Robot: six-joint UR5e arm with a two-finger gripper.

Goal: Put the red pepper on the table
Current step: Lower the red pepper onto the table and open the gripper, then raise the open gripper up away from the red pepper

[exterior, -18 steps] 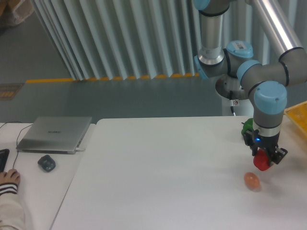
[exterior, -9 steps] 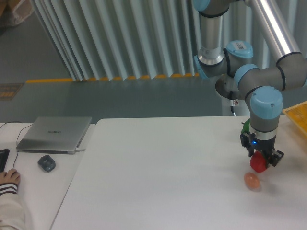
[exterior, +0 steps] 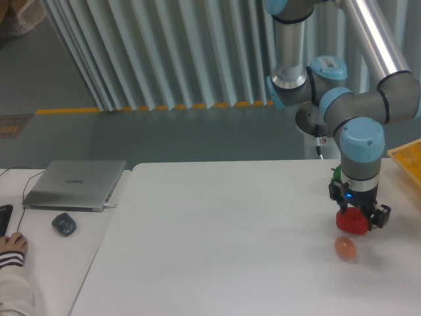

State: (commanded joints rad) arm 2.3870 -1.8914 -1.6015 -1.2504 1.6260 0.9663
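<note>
The red pepper [exterior: 349, 222] sits low at the right side of the white table [exterior: 223, 237], at or just above the surface. My gripper [exterior: 358, 216] points straight down over it. Its dark fingers [exterior: 381, 215] flank the pepper and appear shut on it. Whether the pepper's underside touches the table cannot be told from this view.
An orange-brown egg-shaped object [exterior: 345, 247] lies just in front of the pepper. A green pepper [exterior: 337, 174] is partly hidden behind the arm. A yellow object [exterior: 409, 158] is at the right edge. Laptop [exterior: 75, 184], mouse [exterior: 64, 224] and a person's hand [exterior: 10, 247] are on the left desk.
The gripper has carried the red pepper slightly left and away from the front edge, and lower toward the table. The egg-shaped object has stayed in place.
</note>
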